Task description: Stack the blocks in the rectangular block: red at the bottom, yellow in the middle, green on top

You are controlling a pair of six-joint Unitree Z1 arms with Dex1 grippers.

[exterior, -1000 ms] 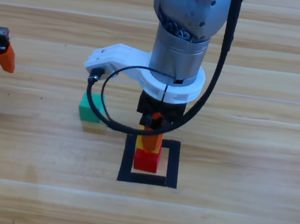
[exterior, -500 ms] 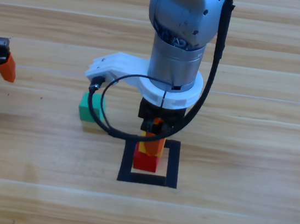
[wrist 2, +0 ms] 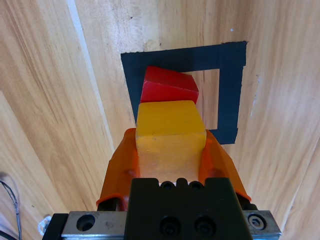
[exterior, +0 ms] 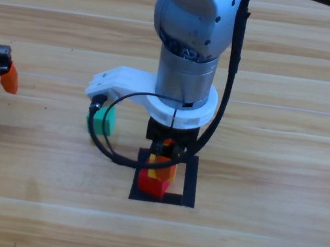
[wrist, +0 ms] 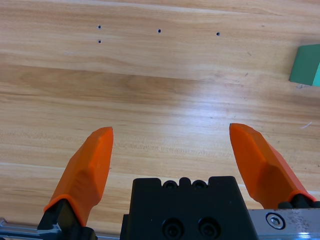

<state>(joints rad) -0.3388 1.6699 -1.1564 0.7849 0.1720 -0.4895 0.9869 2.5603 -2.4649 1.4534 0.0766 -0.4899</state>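
At the near edge of the black tape frame [exterior: 190, 181], the red cube [exterior: 152, 184] sits tilted across the tape. Just above it, the right gripper [wrist 2: 171, 150] clamps the yellow cube [wrist 2: 170, 135]. The green cube [exterior: 105, 121] rests left of the frame. Far left, the left gripper [wrist: 175, 150] hangs wide open, empty.

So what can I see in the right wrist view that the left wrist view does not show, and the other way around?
Only the right wrist view shows the right end effector shut on the yellow cube, the tilted red cube beyond it, and the black tape frame around them. Only the left wrist view shows the left end effector, open and holding nothing, with the green cube at the picture's edge. Both show the wooden table.
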